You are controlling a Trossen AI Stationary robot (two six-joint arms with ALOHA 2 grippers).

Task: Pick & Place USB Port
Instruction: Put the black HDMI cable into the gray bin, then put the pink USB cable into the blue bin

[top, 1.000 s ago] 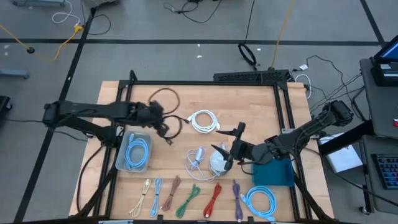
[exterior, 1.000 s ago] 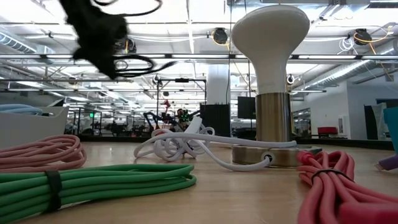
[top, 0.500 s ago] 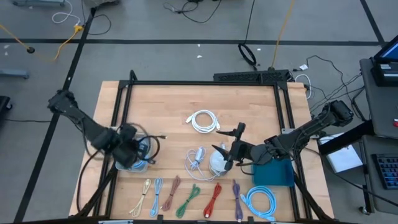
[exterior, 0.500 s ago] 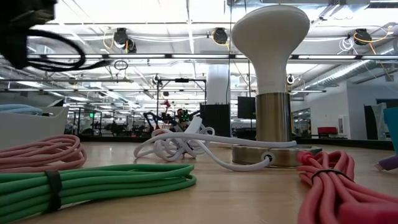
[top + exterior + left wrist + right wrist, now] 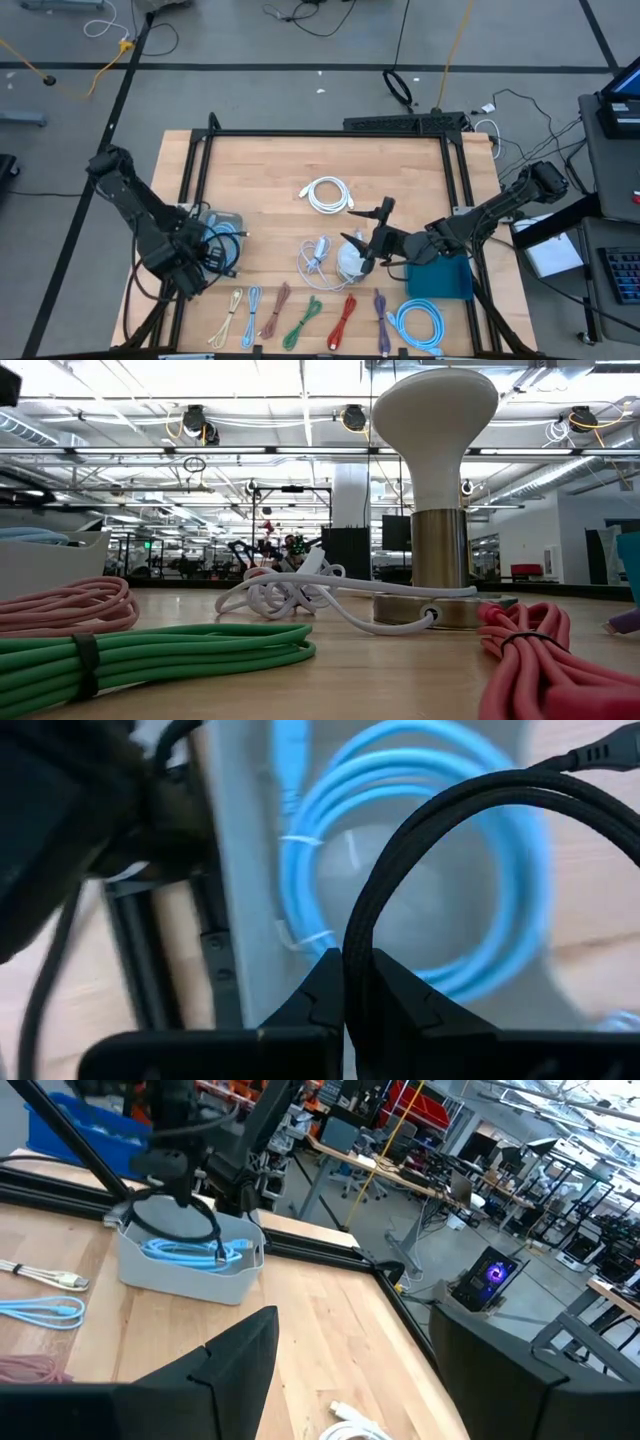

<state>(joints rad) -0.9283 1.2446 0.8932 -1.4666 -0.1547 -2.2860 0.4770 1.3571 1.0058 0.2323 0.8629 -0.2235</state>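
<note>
Your left tool [image 5: 345, 982], pinched shut on the black cable [image 5: 430, 850], hangs above the grey bin [image 5: 212, 243] for dropping; right tool [image 5: 350, 1370] waits open.

From overhead, the left gripper [image 5: 205, 262] blends into its dark arm at the bench's left edge, fingertips too small to read. Its wrist camera loses the coiled black braided cable [image 5: 440, 870] past the picture's edge, and that cable covers part of the light-blue coiled cable [image 5: 300, 860] in the grey plastic bin [image 5: 240, 890]. At bench level, the coiled green cable [image 5: 150, 650] and coiled red cable [image 5: 540, 660] are cropped at the sides.
</note>
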